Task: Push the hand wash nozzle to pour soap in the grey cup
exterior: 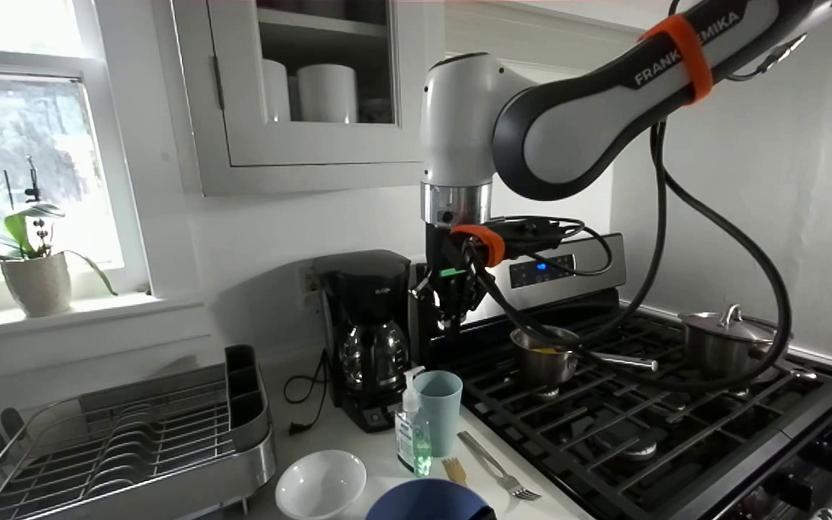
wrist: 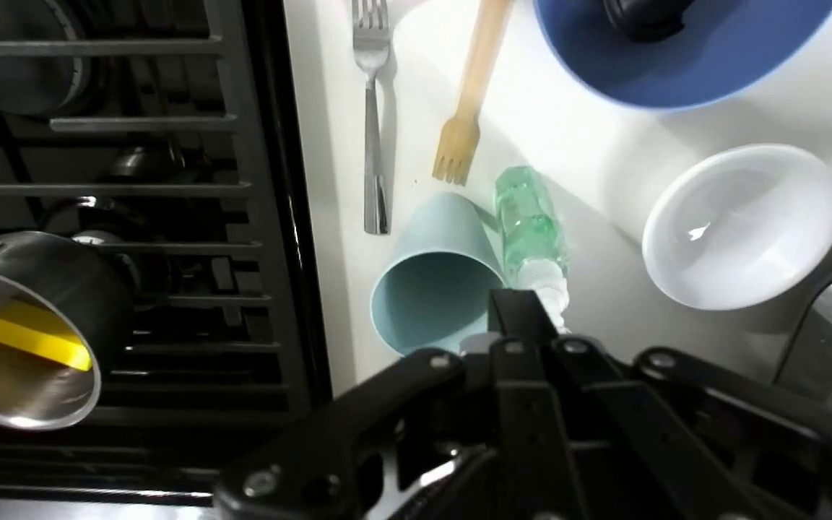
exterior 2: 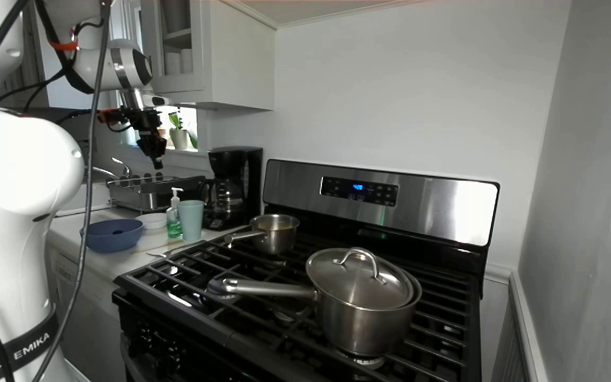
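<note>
The grey cup, a pale grey-green tumbler, stands upright on the counter in both exterior views [exterior: 441,413] [exterior 2: 192,220]. The wrist view looks into its open mouth [wrist: 434,300]. The hand wash bottle [exterior: 409,437], clear with green soap, stands right beside it, also seen in the wrist view [wrist: 530,220]. Its white nozzle [exterior 2: 176,193] also shows in the wrist view [wrist: 547,287], where the fingertips partly hide it. My gripper [wrist: 521,310] is shut and holds nothing. In both exterior views the gripper [exterior: 452,321] [exterior 2: 158,164] hangs above the height of cup and nozzle, apart from them.
A black coffee maker [exterior: 365,325] stands behind the bottle. A white bowl [wrist: 744,227], a dark blue bowl [wrist: 683,65], a metal fork [wrist: 374,144] and a wooden fork [wrist: 463,123] lie around. The stove with a small pot [exterior 2: 276,236] adjoins the counter. A dish rack [exterior: 257,462] stands opposite.
</note>
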`<state>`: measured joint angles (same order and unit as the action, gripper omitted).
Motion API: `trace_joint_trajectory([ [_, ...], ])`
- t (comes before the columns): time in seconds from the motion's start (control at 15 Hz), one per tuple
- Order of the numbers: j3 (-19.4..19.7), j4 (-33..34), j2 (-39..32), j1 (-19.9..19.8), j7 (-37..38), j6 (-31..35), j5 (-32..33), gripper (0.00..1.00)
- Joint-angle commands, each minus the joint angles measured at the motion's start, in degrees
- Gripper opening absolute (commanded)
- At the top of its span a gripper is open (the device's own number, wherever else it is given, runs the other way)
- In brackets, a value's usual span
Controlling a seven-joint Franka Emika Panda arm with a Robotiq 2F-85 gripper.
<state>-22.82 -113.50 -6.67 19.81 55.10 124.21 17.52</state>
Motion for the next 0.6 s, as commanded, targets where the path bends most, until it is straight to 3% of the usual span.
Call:
trace_joint_trajectory([
  [0.0, 2.1, 0.3, -0.6, 2.0, 0.2, 1.3, 0.8, 0.01],
  [0.53, 3.1, 1.9, -2.8, 2.6, 0.7, 3.5, 2.4, 0.00],
])
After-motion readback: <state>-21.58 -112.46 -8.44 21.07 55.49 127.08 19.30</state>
